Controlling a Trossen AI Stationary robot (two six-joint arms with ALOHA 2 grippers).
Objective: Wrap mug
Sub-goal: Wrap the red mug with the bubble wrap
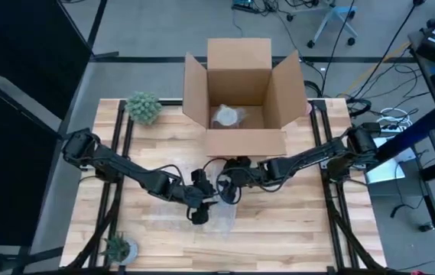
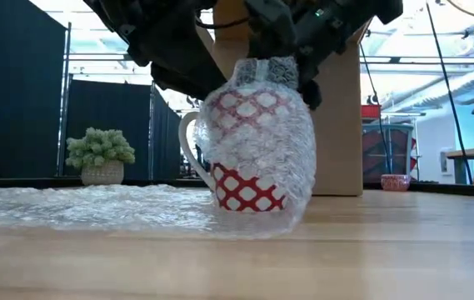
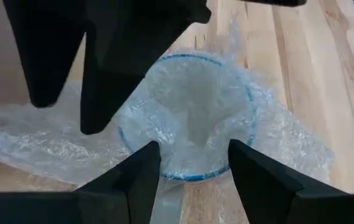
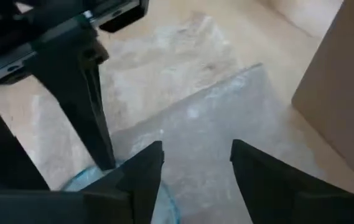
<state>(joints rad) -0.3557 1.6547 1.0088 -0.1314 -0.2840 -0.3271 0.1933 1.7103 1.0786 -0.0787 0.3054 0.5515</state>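
The mug (image 2: 249, 190) is white with a red lattice and stands upright at the table's middle, handle (image 2: 188, 142) showing. Clear bubble wrap (image 2: 261, 125) is drawn over it, and the rest of the sheet (image 2: 95, 204) lies flat on the table. In the left wrist view the mug's blue rim (image 3: 248, 106) shows from above, with wrap sunk into the mouth. My left gripper (image 3: 194, 146) is open above that rim. My right gripper (image 4: 196, 146) is open just beside it, over a flap of wrap (image 4: 226, 118). Both meet over the mug in the high view (image 1: 217, 189). My left gripper points down at the mug's mouth, and one fingertip (image 4: 105, 158) reaches the wrap at the blue rim (image 4: 77, 180); I cannot tell whether it touches. My right gripper stands over the wrap's raised upper edge (image 2: 263, 71), fingers pointing down; I cannot tell whether it touches the wrap.
An open cardboard box (image 1: 240, 84) stands at the far middle with a wrapped item (image 1: 227, 116) inside. A potted plant (image 1: 144, 107) stands at the far left and a small one (image 1: 118, 246) at the near left. Bare wood lies on both sides.
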